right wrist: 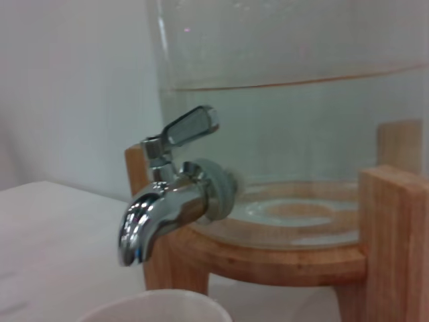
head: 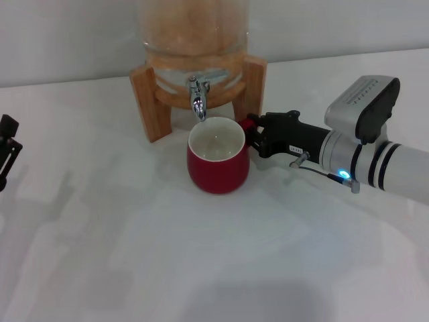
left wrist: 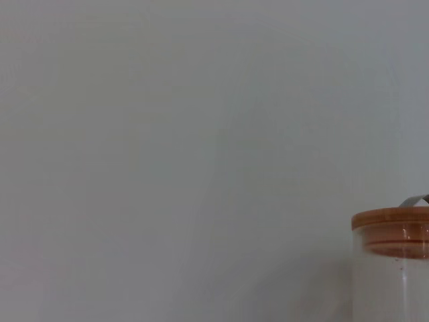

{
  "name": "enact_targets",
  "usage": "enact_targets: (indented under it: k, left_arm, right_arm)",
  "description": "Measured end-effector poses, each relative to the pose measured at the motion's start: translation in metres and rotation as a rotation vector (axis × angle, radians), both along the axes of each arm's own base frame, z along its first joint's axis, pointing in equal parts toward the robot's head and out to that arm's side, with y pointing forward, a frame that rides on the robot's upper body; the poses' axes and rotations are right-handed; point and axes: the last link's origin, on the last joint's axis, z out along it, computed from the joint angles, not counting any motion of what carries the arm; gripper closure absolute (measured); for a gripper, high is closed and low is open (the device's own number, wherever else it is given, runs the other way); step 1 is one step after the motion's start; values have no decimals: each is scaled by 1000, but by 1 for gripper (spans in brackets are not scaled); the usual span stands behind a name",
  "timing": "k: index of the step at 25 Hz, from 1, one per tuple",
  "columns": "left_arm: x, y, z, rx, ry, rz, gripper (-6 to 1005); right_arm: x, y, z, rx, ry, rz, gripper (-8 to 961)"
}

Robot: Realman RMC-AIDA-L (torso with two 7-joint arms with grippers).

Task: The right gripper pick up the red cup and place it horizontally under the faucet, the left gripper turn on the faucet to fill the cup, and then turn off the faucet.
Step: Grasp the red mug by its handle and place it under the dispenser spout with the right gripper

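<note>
The red cup (head: 218, 164) stands upright on the white table, its white inside open just below the spout of the chrome faucet (head: 198, 100). My right gripper (head: 253, 133) reaches in from the right and is shut on the cup's red handle. In the right wrist view the faucet (right wrist: 167, 208) is close, its lever (right wrist: 191, 125) tilted up, with the cup's white rim (right wrist: 157, 305) beneath; no water runs. My left gripper (head: 7, 153) sits at the far left edge of the table, away from the faucet and only partly in view.
The faucet belongs to a glass dispenser (head: 194, 40) on a wooden stand (head: 144, 100) at the back of the table. The left wrist view shows a wooden-lidded glass jar (left wrist: 392, 231) against a plain wall.
</note>
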Motion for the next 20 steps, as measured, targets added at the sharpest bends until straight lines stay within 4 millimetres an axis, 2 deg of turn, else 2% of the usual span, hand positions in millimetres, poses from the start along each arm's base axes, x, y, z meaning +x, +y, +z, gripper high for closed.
enact_targets:
  k: [10,20]
  left_arm:
    - [0,0,0,1,0,-1,123]
    - [0,0,0,1,-1,-2,123]
  right_arm:
    - [1,0,0,1,-3,-4,659]
    - [3,-1,0,3,-4,-16,659]
